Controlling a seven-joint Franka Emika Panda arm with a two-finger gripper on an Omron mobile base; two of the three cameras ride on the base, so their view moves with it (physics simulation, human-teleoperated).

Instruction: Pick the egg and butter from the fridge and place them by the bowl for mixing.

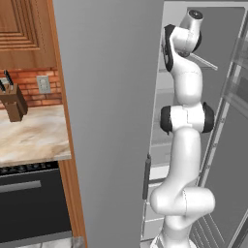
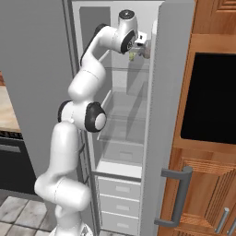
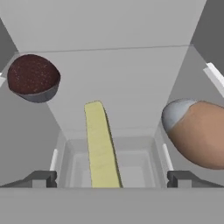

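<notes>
The fridge [image 2: 37, 69] stands open, and my arm reaches onto an upper glass shelf. In the hand view the pale yellow butter [image 3: 101, 144] lies lengthwise on the shelf, running from between my fingertips toward the back wall. My gripper [image 3: 111, 178] is open, with one dark tip on each side of the stick's near end, not touching it. The brown-tan egg [image 3: 199, 133] lies close on the right, just beyond the right fingertip. From the right base view the gripper [image 2: 140, 44] hangs at the top shelf with a small yellowish piece, the butter [image 2: 132, 56], below it. The bowl is in view at the upper left.
The bowl with dark reddish-brown contents sits at the shelf's left. The fridge's right door [image 2: 166, 92] stands close beside the arm. White drawers [image 2: 117, 189] are below. A counter [image 1: 29, 135] with a knife block [image 1: 13, 101] lies left; wooden cabinets [image 2: 212, 184] stand right.
</notes>
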